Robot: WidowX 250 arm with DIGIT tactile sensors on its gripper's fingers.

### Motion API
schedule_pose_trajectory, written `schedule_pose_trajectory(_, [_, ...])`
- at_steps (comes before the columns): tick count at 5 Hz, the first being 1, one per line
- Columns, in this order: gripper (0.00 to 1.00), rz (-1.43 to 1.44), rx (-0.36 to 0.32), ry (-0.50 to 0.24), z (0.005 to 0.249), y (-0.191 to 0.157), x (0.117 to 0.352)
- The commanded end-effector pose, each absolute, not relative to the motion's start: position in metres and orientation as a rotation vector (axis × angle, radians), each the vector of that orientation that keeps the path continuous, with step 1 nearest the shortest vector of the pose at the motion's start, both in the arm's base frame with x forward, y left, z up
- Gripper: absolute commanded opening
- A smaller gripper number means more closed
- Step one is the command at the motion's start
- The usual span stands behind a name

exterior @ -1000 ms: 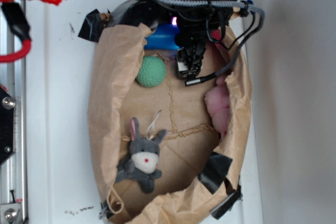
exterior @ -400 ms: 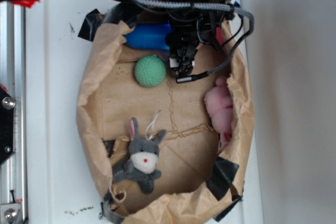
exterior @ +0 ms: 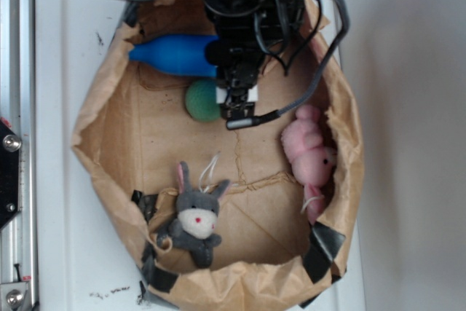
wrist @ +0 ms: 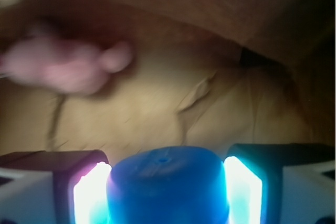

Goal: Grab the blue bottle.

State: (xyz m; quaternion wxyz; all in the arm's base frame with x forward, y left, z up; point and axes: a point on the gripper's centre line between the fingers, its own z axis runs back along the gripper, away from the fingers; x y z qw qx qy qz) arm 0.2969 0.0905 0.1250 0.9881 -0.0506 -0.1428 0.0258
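The blue bottle [exterior: 171, 56] lies crosswise near the back of the brown paper bag [exterior: 95, 118], its narrow neck pointing left. My gripper [exterior: 231, 63] holds its wide end. In the wrist view the bottle's blue base [wrist: 168, 179] fills the gap between the two lit pads, and my gripper [wrist: 167, 195] is shut on it with both fingers against its sides. I cannot tell whether the bottle still touches the bag floor.
A green ball [exterior: 200, 101] sits just below the bottle, partly hidden by the gripper. A grey bunny plush [exterior: 193, 216] lies at the bag's front. A pink plush [exterior: 309, 154] leans on the right wall. A metal rail [exterior: 14, 143] runs along the left.
The gripper has shifted left and looks larger, nearer the camera. The bottle went from mostly hidden to showing its neck and much of its body. The bag's walls have spread wider.
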Motion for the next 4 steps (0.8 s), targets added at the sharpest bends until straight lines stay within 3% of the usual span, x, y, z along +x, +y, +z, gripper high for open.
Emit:
schedule_pose_trajectory(1, [0.0,-0.019,-0.134,-0.362,0.1909,0.0581,0.2997])
schedule_pose_trajectory(2, [0.0,-0.02,-0.094,-0.363,0.1884,0.0519,0.3042])
schedule_pose_trajectory(3, [0.0,-0.033,-0.103,-0.362,0.191,0.0543,0.3015])
schedule_pose_trajectory(4, [0.59,-0.098,-0.044,-0.373,0.1966,0.0541,0.2957])
